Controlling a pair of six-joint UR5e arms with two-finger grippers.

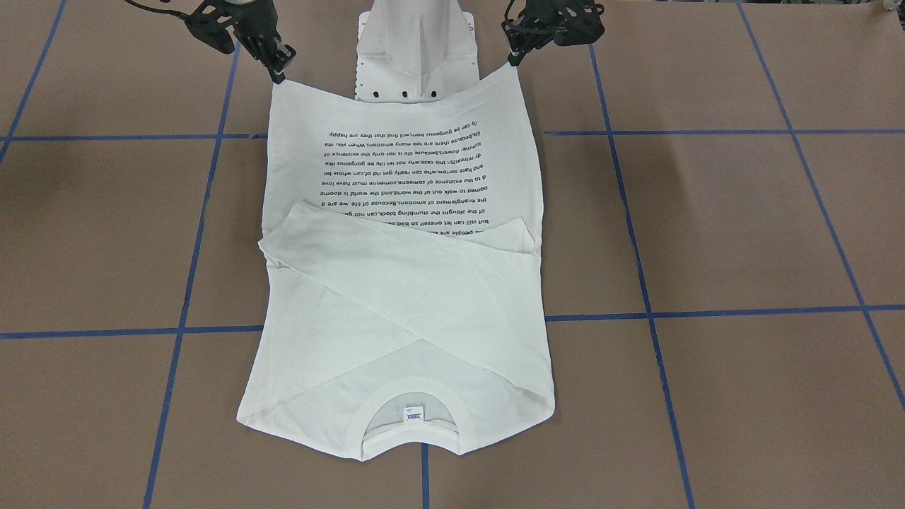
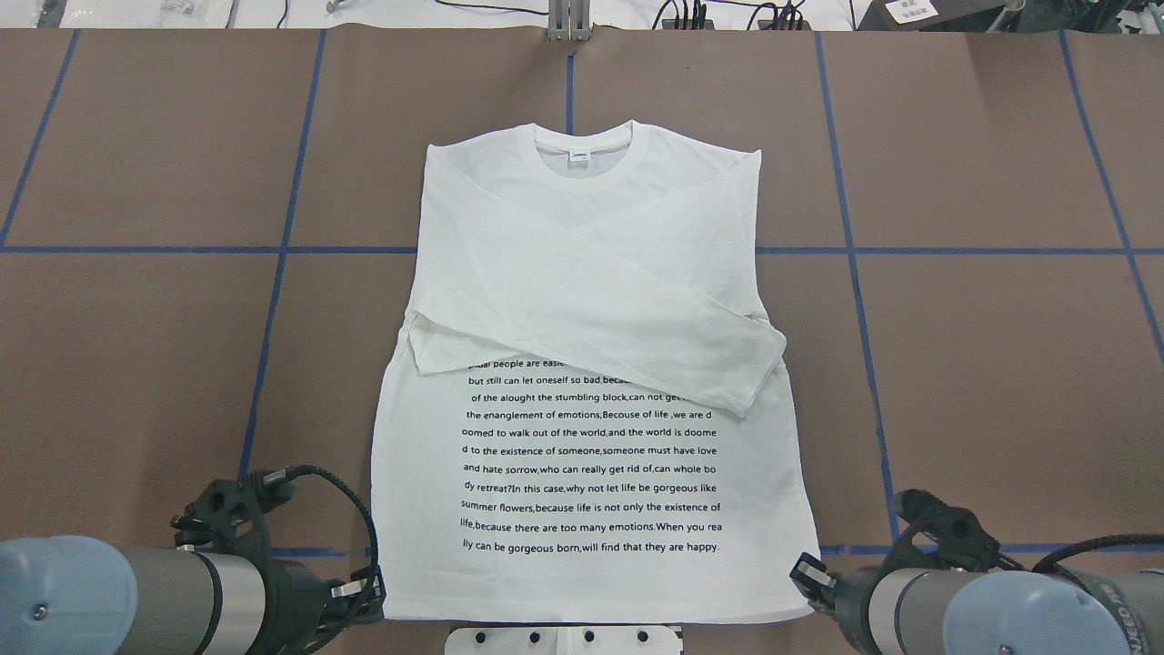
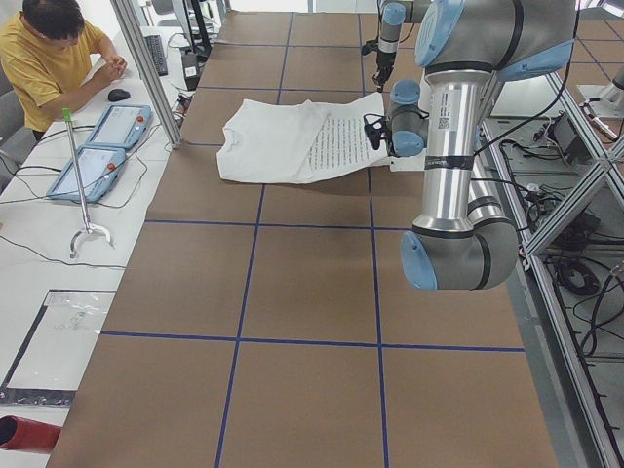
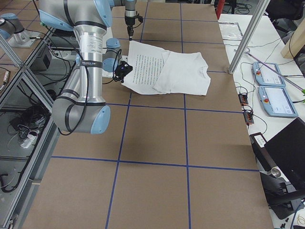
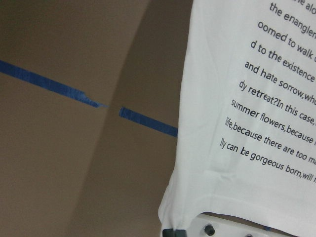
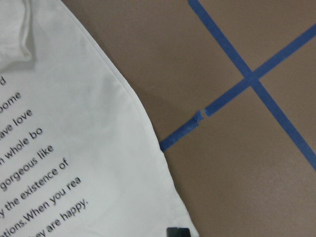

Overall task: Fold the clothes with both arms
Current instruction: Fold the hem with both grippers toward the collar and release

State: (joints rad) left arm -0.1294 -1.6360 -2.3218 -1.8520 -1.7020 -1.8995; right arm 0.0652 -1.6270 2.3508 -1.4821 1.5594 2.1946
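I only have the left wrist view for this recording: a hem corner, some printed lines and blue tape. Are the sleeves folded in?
Observer: Yes. In the overhead view both sleeves lie crossed over the chest of the T-shirt, hiding the top of the text.
Reviewer: And the other arm?
Observer: The right gripper appears to pinch the opposite hem corner, mirroring the left gripper.
Reviewer: Which way does the collar point?
Observer: Away from the robot, with the neck label showing; the hem is held up just short of the white pedestal base.
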